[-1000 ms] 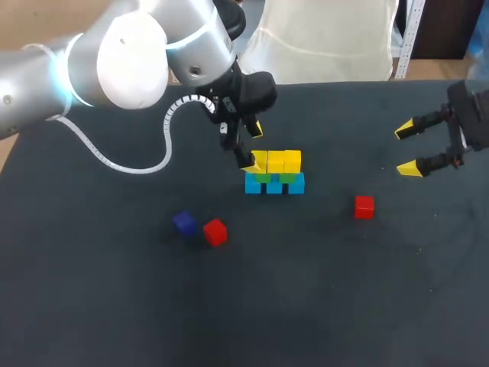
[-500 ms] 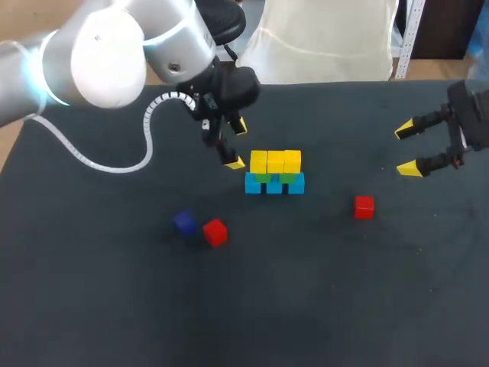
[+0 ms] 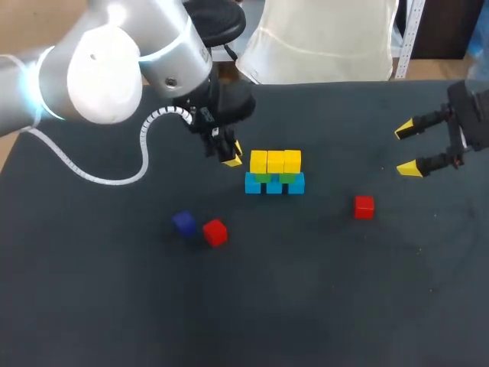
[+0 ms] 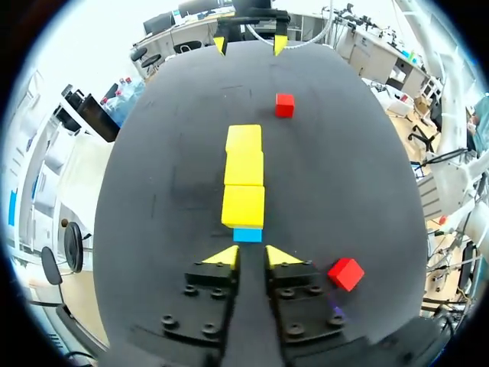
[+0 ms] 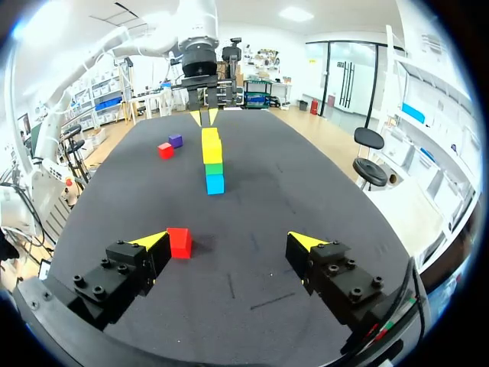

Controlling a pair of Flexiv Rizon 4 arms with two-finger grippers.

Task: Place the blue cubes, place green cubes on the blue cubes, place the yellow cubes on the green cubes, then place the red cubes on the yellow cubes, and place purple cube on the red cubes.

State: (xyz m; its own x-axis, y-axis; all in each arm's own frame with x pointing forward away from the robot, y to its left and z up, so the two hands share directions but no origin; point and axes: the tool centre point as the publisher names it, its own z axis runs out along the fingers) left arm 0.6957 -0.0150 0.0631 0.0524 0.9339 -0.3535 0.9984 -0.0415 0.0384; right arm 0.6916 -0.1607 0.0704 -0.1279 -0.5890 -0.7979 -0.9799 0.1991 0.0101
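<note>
Three blue cubes (image 3: 274,184) sit side by side in a row near the middle of the bench (image 3: 344,306). On them lie the green cubes (image 3: 262,177), of which only two strips show in the head view. They are capped by three yellow cubes (image 3: 275,161) set in a row of the same length. Seen from the left wrist, the yellow cubes (image 4: 244,205) run straight away from the camera and a sliver of blue (image 4: 247,235) peeks out at the near end. From the right wrist the stack shows end-on in the distance, yellow (image 5: 212,145) over green (image 5: 214,169) over blue (image 5: 215,183). The left hand (image 3: 231,154) hangs just beside the left end of the stack, apart from it. Its fingers stand narrowly apart with nothing between them (image 4: 252,258), and the tips point at the nearest yellow cube. A red cube (image 3: 215,232) lies on the bench nearer the robot and to the left of the stack, and just beside it is the purple cube (image 3: 183,222). A second red cube (image 3: 364,206) rests alone to the right of the stack. The right hand (image 3: 407,150) is at the bench's right edge, well apart from the stack, with its fingers spread wide and empty (image 5: 229,241). In its own view the second red cube (image 5: 179,242) lies on the bench ahead of it, close by one fingertip.
</note>
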